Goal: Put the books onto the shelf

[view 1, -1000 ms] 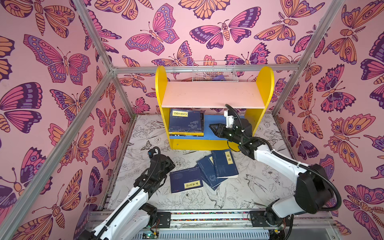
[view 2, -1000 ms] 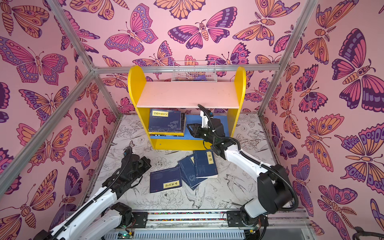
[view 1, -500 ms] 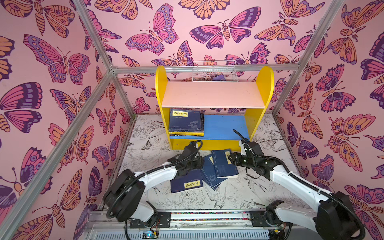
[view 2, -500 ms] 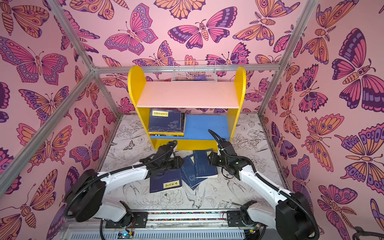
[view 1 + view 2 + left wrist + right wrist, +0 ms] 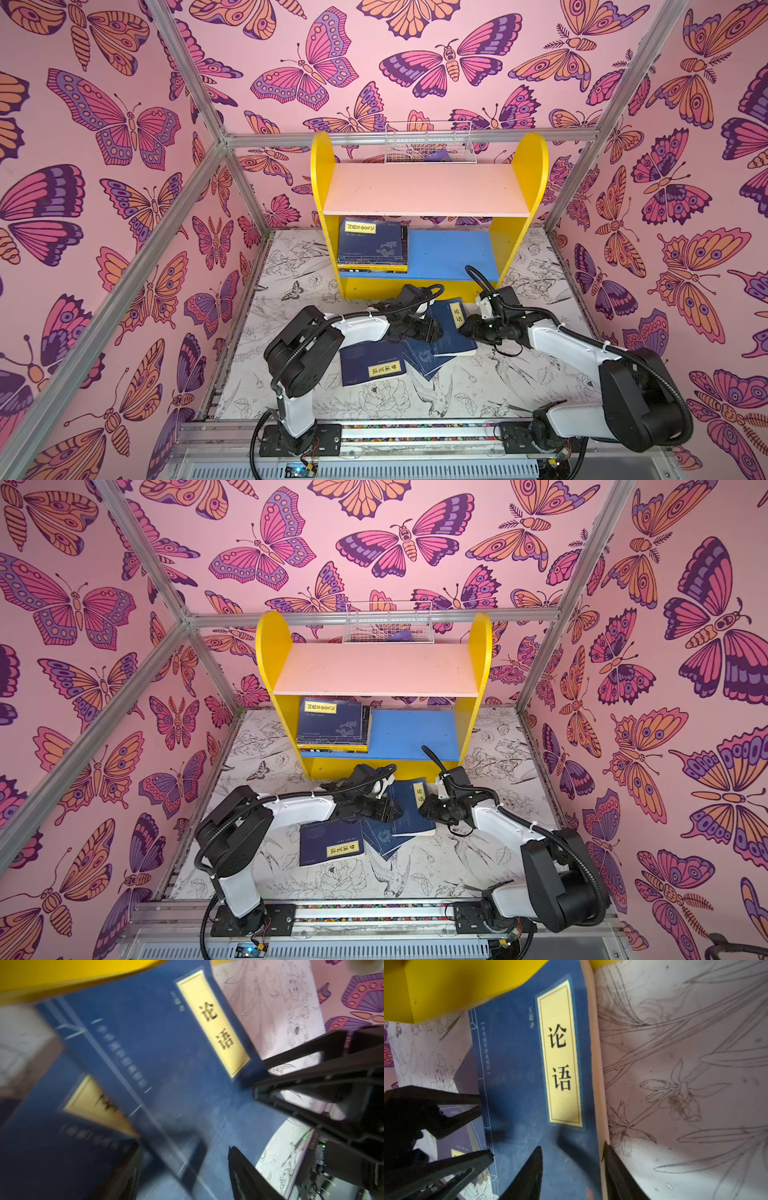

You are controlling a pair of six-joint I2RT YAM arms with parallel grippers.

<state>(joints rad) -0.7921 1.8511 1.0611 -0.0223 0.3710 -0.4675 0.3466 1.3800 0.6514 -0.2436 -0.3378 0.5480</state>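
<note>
Seen from above, the left gripper (image 5: 432,332) is set with its jaws spread at the left edge of the top book (image 5: 451,328); nothing is gripped. Below and left of it a second book (image 5: 372,363) lies flat on the floor. The right gripper (image 5: 467,328) is placed at the top book's right edge, jaws parted astride that edge, not clamped. Beyond both grippers stands the shelf (image 5: 528,174), a stack of books (image 5: 372,245) on its lower board.

Navy book (image 5: 529,1084) — yellow label (image 5: 559,1053) reads 论语; beside it 王超译, 中华国学经典精粹.
</note>
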